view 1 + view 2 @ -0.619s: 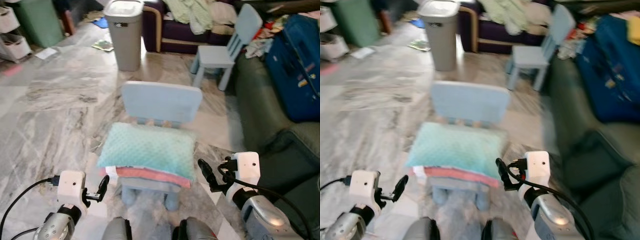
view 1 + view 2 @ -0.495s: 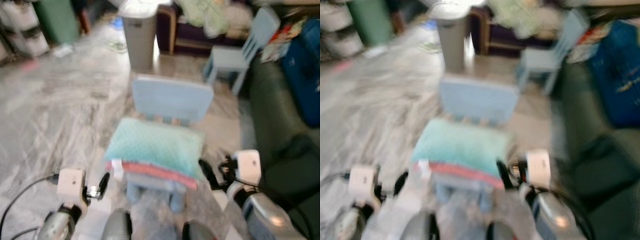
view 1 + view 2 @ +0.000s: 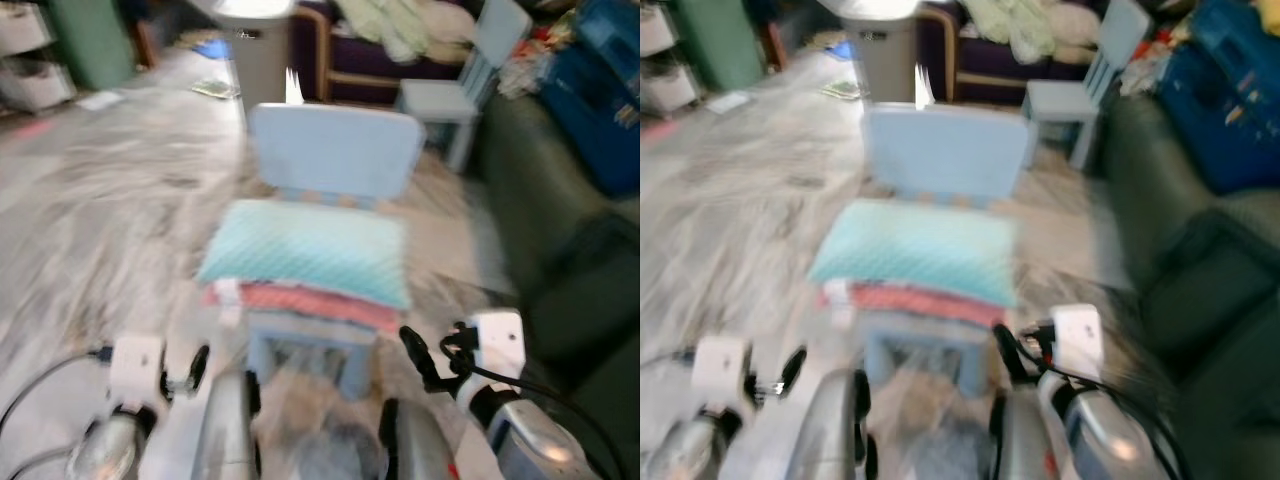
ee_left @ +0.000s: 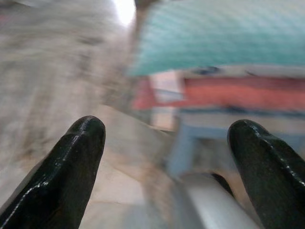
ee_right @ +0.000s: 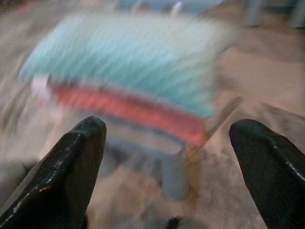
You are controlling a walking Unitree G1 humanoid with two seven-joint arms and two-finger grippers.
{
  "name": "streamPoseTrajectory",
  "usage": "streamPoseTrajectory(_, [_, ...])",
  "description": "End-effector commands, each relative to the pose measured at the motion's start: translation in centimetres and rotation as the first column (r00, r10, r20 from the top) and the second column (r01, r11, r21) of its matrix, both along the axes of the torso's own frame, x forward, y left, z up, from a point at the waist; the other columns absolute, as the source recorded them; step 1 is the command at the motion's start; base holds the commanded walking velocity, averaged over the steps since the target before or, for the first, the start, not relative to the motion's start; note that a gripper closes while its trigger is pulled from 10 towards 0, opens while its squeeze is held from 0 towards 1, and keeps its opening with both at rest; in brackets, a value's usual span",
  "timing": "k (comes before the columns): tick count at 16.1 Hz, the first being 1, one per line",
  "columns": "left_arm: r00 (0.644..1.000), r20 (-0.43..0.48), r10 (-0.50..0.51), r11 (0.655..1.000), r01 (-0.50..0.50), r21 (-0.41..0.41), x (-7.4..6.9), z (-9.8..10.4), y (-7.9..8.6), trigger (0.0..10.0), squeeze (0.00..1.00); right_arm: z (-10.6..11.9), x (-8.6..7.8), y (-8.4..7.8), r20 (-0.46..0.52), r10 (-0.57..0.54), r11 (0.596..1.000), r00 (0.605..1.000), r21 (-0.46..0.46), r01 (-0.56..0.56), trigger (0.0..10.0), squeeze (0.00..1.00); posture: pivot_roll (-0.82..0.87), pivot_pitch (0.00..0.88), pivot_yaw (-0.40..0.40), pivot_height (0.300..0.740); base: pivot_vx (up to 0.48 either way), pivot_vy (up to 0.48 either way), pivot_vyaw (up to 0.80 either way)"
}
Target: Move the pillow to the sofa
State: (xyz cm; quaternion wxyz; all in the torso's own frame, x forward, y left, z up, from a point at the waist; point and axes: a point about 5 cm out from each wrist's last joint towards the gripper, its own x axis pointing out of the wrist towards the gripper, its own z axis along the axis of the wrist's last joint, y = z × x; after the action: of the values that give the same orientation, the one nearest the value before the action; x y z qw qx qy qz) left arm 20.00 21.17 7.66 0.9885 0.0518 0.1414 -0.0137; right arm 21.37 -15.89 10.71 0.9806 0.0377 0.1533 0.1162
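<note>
Dark sofa (image 3: 560,250) along the right, pale blue chair (image 3: 335,170) dead ahead on the marble floor (image 3: 110,200), teal pillow (image 3: 310,250) lying flat on its seat atop a red cushion (image 3: 300,300). Probably light, soft and squashy, so best pinched at both short ends, clear of the red layer beneath. Left gripper (image 4: 167,157) and right gripper (image 5: 167,157) low and just short of the chair, jaws spread wide, holding nothing.

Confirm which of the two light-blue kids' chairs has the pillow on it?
The nearer chair, straight ahead between the left pincer and right pincer. The teal pillow lies on its seat. The other chair stands farther back beside the dark sofa, seat bare.
</note>
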Motion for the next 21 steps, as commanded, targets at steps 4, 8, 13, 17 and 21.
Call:
streamPoseTrajectory(4, [0.996, -0.017, 0.091, 0.993, -0.089, 0.08, 0.1, -0.4, 1.3, 10.0, 0.0, 0.5, 0.9, -0.1, 0.039, 0.005, 1.0, 0.999, -0.018, -0.005, 10.0, 0.0, -0.02, 0.136, 0.0, 0.455, 0.0, 0.0, 0.0])
streamPoseTrajectory(8, [0.987, 0.119, 0.104, 0.989, -0.115, 0.089, 2.6, 2.0, 1.4, 10.0, 0.0, 1.8, 2.9, -0.4, 0.116, 0.012, 0.999, 0.993, -0.053, -0.006, 10.0, 0.0, -0.01, 0.119, 0.0, 0.415, 0.0, 0.0, 0.0])
streamPoseTrajectory(13, [0.949, 0.265, 0.172, 0.981, -0.191, 0.047, 6.7, 5.7, 3.4, 10.0, 0.0, 4.5, 5.6, -0.3, 0.238, 0.027, 0.998, 0.971, -0.069, -0.011, 10.0, 0.0, 0.0, 0.111, 0.004, 0.385, 0.0, 0.0, 0.0])
streamPoseTrajectory(17, [0.897, 0.365, 0.249, 0.967, -0.254, -0.034, 11.5, 9.6, 5.6, 10.0, 0.0, 9.3, 9.0, -1.0, 0.375, 0.02, 0.999, 0.927, -0.038, -0.006, 10.0, 0.0, 0.0, 0.132, 0.015, 0.385, 0.0, 0.0, 0.0])
streamPoseTrajectory(21, [0.872, 0.396, 0.289, 0.956, -0.244, -0.161, 16.0, 13.5, 5.8, 10.0, 0.0, 13.9, 11.9, -1.5, 0.444, 0.01, 0.997, 0.896, 0.059, -0.04, 10.0, 0.0, -0.01, 0.17, 0.013, 0.385, 0.0, 0.0, 0.0])
